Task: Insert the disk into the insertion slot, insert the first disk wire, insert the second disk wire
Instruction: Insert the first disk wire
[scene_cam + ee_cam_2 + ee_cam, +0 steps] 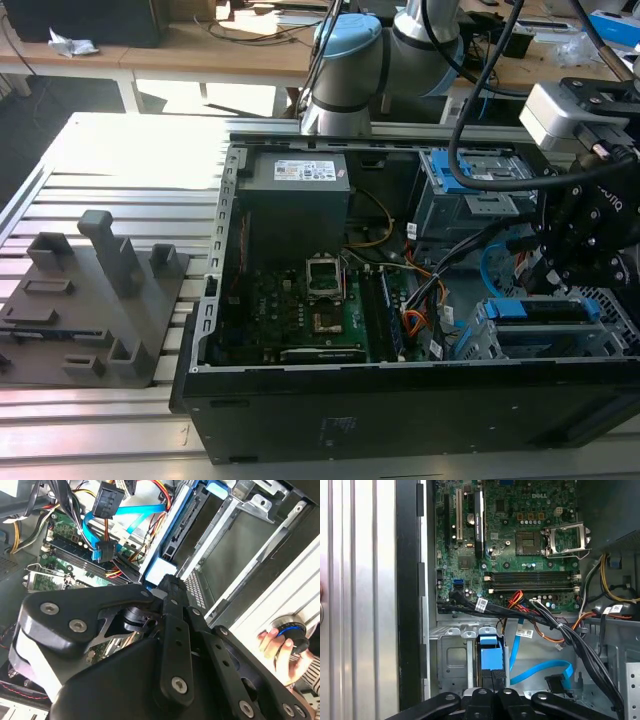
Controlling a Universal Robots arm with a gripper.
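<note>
Blue-framed disk (pixel 490 655), mostly hidden edge-on in the insertion slot (pixel 451 660), at the tips of the closed pincer (pixel 493 678).

Across an empty bay on one side of the insertion slot (pixel 451 662) I have the black case wall (pixel 410 605). On its other side the second disk wire (pixel 540 672) loops over the floor and a thick black cable bundle (pixel 570 640) crosses. Beyond the slot, the motherboard (pixel 520 530) lies open.

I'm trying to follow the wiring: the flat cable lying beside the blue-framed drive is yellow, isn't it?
Not yellow. The flat cable lying beside the blue-framed drive is light blue, as the first wrist view shows.
</note>
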